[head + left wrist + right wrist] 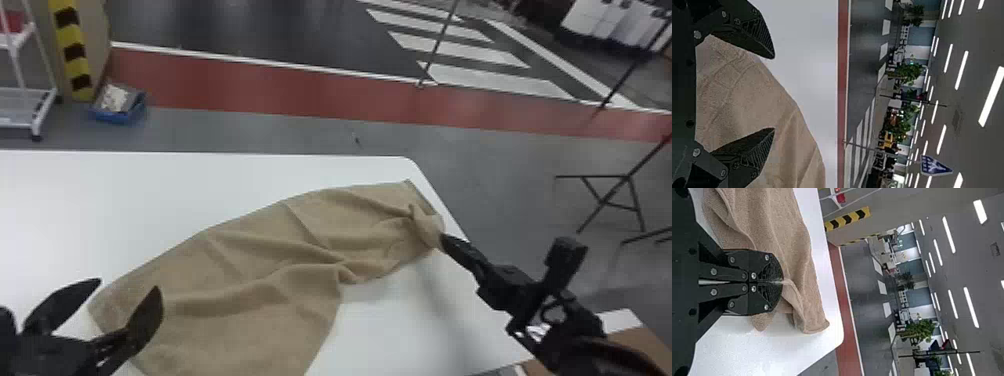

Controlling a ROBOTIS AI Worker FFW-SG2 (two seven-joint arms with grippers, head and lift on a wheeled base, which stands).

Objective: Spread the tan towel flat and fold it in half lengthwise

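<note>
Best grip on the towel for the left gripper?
Probably the left-end corner of the towel, pinched from the side with the gripper nearly level, coming from the robot's near left side. That corner sticks out and shows between the left gripper's open fingers in the head view; the right gripper holds the bunched right end.

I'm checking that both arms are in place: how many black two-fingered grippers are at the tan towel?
2: the left gripper, open by the left end of the towel; the right gripper, shut on its right end.
</note>
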